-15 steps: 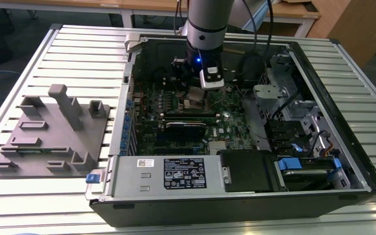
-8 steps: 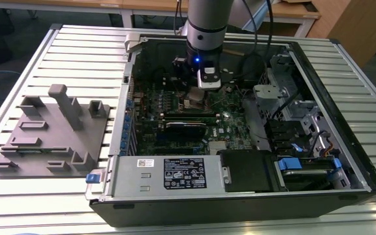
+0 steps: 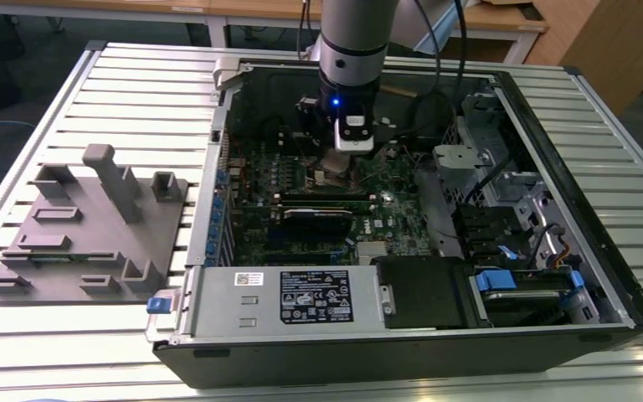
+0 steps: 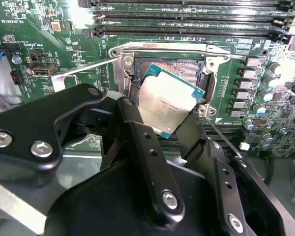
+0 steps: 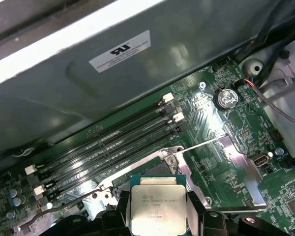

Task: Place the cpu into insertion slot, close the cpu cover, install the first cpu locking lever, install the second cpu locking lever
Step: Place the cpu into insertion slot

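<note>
The gripper (image 4: 162, 112) pinches the cpu (image 4: 168, 101) by two opposite edges, holding it tilted over the insertion slot (image 4: 182, 73) just beyond its fingertips. The chip is probably light, stiff, smooth-topped and fragile underneath, so holding it by the edges suits it

Place: robotics lab or workshop.
Bench: ribbed aluminium table (image 3: 131, 84).
Machine: robot arm (image 3: 355, 33) over the bench.
Work piece: open computer case (image 3: 411, 352), motherboard (image 3: 400, 226) bare.
Fixture: grey holder block (image 3: 76, 251) beside the case.
Background: wooden desks (image 3: 501, 23).
</note>
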